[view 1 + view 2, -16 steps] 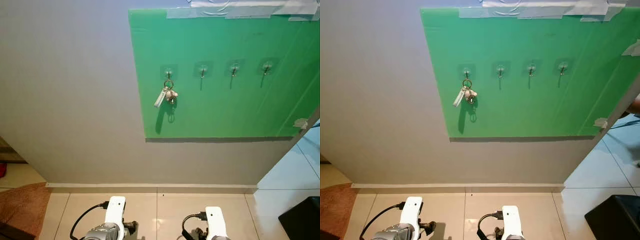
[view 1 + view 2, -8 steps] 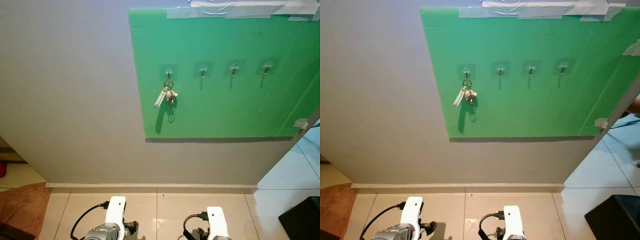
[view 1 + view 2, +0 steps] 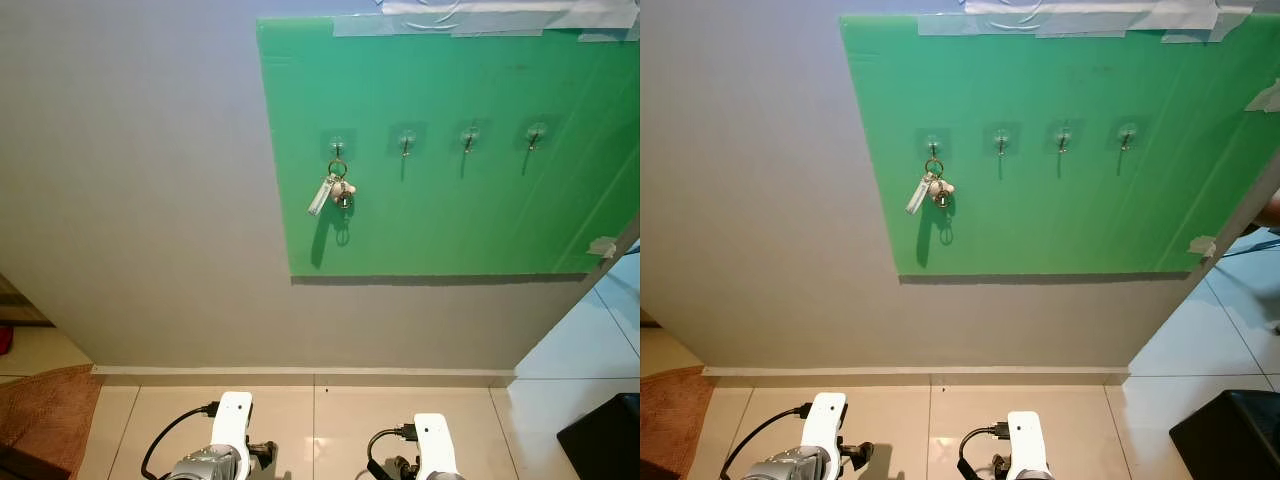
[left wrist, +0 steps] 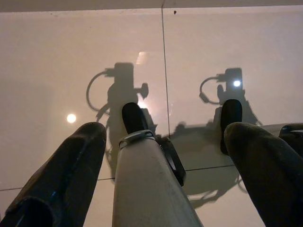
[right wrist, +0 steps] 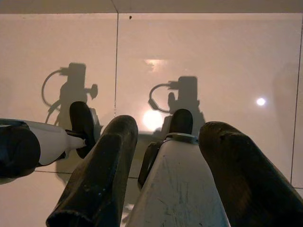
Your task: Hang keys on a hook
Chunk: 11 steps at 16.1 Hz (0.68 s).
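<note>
**Mia:** Both grippers hang low, pointing down at the shiny floor. Look at the left gripper. Its two black fingers are spread wide apart, and nothing is between them.

**Tom:** What about the right gripper?

**Mia:** Its fingers are spread apart too, and it holds nothing. Neither one touches anything. You can see their dark shadows on the tiles.

**Tom:** And in the head views?

**Mia:** The left arm and the right arm peek in at the bottom edge, side by side. A brown rug lies near the left arm. A black thing sits on the floor at the far right.

**Tom:** Where are the keys?

**Mia:** Farther off, up on the gray wall, there is a green board stuck on with tape. It has four little hooks in a row. The keys hang from the leftmost hook. The other three hooks have nothing on them. The keys make a shadow on the board just below.
</note>
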Tool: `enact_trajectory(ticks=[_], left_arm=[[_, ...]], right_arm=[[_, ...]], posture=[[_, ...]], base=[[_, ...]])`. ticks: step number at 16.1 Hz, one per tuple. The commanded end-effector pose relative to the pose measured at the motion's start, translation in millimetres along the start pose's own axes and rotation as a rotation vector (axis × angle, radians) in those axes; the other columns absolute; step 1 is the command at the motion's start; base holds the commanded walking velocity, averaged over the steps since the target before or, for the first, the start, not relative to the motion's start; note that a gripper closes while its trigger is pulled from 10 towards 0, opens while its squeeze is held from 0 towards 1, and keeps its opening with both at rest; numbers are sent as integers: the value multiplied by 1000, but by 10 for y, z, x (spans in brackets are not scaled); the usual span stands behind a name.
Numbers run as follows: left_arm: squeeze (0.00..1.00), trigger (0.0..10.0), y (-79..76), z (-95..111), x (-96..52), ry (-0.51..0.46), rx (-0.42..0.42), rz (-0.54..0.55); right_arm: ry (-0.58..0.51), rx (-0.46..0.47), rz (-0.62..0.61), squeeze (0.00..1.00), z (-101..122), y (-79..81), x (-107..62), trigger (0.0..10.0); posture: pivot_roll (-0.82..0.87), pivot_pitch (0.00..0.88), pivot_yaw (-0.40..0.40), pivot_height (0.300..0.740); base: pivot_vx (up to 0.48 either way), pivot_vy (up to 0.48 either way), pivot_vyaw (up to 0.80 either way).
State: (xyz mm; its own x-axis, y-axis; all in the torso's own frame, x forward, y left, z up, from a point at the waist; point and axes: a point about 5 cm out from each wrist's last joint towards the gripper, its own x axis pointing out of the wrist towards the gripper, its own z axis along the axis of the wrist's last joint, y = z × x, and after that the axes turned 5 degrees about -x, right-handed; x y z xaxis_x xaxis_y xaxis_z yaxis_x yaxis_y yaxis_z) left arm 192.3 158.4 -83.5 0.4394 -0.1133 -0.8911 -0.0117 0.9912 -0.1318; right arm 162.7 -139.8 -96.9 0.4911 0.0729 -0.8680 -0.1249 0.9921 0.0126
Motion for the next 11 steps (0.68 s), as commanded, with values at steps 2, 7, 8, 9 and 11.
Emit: enact_trajectory(ticks=[2,7,8,9,11], left_arm=[[0,10000,-9,14,2,6,3,1],[0,10000,-9,23,2,6,10,0],[0,10000,-9,23,1,6,10,0],[0,10000,-7,24,1,6,11,0],[0,10000,-6,57,0,-33,35,0]], right_arm=[[1,-15,-2,0,21,-16,3,10000],[2,-15,-4,0,27,-19,4,10000],[3,-14,-4,0,27,-19,4,10000],[3,-13,-5,0,27,-18,4,10000],[-4,-11,-6,0,28,-17,3,10000]], posture=[[-84,0,35,740],[-84,0,36,740],[-85,0,37,740],[-85,0,37,740],[-84,0,34,740]], base=[[0,0,0],[0,0,0],[0,0,0],[0,0,0],[0,0,0]])
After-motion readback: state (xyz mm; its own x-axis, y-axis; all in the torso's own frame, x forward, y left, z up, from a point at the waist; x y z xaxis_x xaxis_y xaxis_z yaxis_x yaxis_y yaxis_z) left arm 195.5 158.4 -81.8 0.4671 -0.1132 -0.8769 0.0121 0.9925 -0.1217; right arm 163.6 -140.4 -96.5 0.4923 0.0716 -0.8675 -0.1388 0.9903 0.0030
